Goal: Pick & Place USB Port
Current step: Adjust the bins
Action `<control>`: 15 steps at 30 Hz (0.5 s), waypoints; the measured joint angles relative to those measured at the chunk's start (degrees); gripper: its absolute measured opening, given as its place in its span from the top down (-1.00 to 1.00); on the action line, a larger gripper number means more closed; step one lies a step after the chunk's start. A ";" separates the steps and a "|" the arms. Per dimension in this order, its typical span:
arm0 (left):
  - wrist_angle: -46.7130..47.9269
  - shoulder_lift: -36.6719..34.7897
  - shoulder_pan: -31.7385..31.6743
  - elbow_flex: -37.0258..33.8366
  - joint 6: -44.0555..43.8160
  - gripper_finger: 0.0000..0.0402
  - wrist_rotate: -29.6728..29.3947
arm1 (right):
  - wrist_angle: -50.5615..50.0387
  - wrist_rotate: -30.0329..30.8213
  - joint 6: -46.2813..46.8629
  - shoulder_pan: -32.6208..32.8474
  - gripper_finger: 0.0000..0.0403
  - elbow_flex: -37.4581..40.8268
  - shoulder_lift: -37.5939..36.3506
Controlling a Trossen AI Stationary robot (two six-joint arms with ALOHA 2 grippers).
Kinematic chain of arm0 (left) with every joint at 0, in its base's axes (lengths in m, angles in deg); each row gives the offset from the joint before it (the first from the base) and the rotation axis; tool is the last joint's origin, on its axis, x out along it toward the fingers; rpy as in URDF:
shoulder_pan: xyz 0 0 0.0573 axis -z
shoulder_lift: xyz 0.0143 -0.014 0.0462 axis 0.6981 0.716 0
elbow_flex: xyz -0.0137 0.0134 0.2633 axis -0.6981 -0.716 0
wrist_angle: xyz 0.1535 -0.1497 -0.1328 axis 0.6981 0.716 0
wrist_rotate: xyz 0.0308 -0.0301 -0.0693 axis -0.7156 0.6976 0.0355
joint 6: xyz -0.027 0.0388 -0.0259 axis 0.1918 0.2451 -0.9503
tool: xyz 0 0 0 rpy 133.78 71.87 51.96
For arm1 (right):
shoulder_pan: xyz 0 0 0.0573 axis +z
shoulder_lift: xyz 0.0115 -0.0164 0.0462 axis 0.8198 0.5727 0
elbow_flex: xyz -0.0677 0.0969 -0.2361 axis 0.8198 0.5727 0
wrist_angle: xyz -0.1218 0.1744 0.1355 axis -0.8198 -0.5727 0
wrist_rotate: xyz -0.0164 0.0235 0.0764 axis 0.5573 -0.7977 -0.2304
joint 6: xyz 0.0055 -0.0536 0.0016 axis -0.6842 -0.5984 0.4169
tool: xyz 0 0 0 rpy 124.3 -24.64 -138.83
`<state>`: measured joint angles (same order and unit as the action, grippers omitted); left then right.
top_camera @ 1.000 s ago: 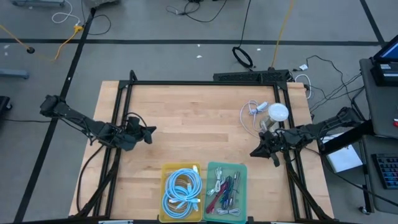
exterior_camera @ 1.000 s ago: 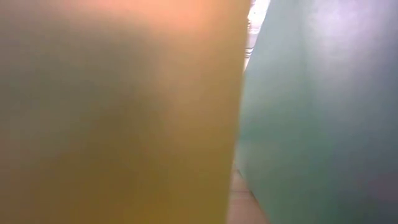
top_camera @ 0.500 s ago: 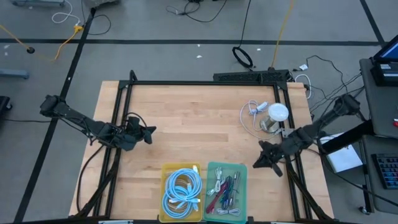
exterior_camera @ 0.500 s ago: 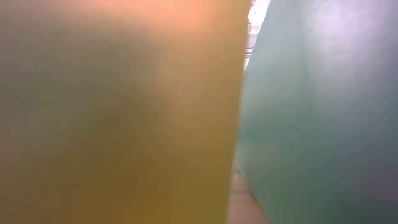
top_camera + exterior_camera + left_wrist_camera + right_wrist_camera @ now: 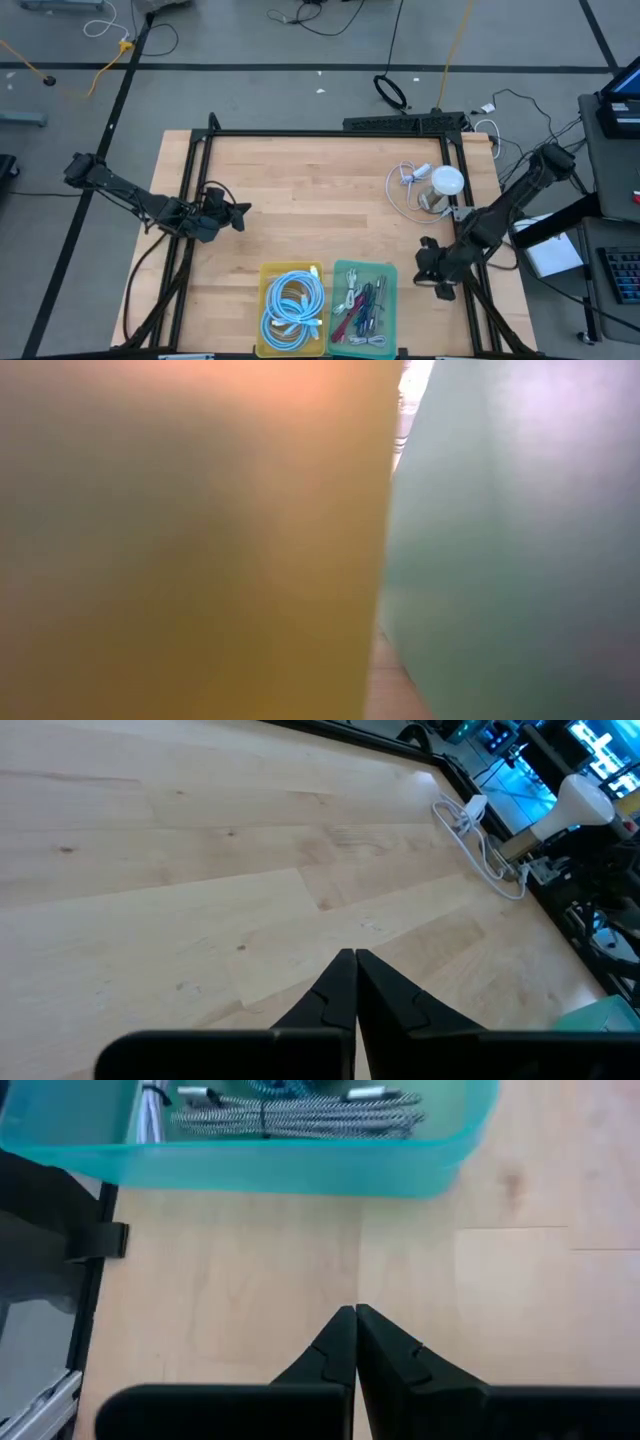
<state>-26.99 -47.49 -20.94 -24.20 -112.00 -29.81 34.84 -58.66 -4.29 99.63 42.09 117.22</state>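
Observation:
A white dome-topped device (image 5: 447, 180) stands near the table's far right, with a white cable (image 5: 408, 182) looped on the wood beside it; both show in the left wrist view too, device (image 5: 585, 802) and cable (image 5: 482, 845). A teal bin (image 5: 363, 297) of mixed cables and a yellow bin (image 5: 293, 306) of light blue cables sit at the near edge. My right gripper (image 5: 422, 266) is shut and empty, just right of the teal bin (image 5: 250, 1155) and above bare wood (image 5: 355, 1312). My left gripper (image 5: 243, 211) waits shut at the table's left (image 5: 354, 956).
A black frame rail (image 5: 465, 215) runs along the right side, close to my right arm, and another (image 5: 190, 200) along the left. The low view is filled by the walls of the yellow bin (image 5: 190, 540) and teal bin (image 5: 520, 540). Bare wood lies in the table's middle (image 5: 320, 200).
My right gripper has moved toward the table's near edge, from beside the white device and cable to a spot beside the teal bin's right wall, its arm swinging round. It has stayed shut. The left arm and the objects have kept still.

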 joint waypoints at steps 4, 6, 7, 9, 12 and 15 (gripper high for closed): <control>0.00 0.00 0.00 0.00 -0.04 0.98 -0.08 | 4.53 1.77 0.71 0.60 1.00 -0.06 5.12; -0.01 0.00 0.00 0.00 -0.07 0.95 -0.20 | 8.06 3.27 0.45 0.56 1.00 -0.07 7.02; 0.00 0.00 0.00 0.00 -0.07 0.95 -0.20 | 9.84 3.84 -0.02 0.56 1.00 -0.09 7.90; 0.00 0.02 0.00 0.00 -0.07 0.96 -0.20 | 13.01 4.83 -0.97 0.56 1.00 -0.10 9.47; -0.01 0.02 0.00 0.00 -0.09 0.99 -0.20 | 15.93 5.97 -1.73 0.56 1.00 -0.10 11.43; 0.00 0.00 0.00 0.00 -0.09 0.95 -0.22 | 17.65 6.00 -1.85 0.56 1.00 -0.10 12.93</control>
<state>-26.99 -47.49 -20.94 -24.20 -112.09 -30.03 52.48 -52.66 -6.14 100.19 41.99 130.16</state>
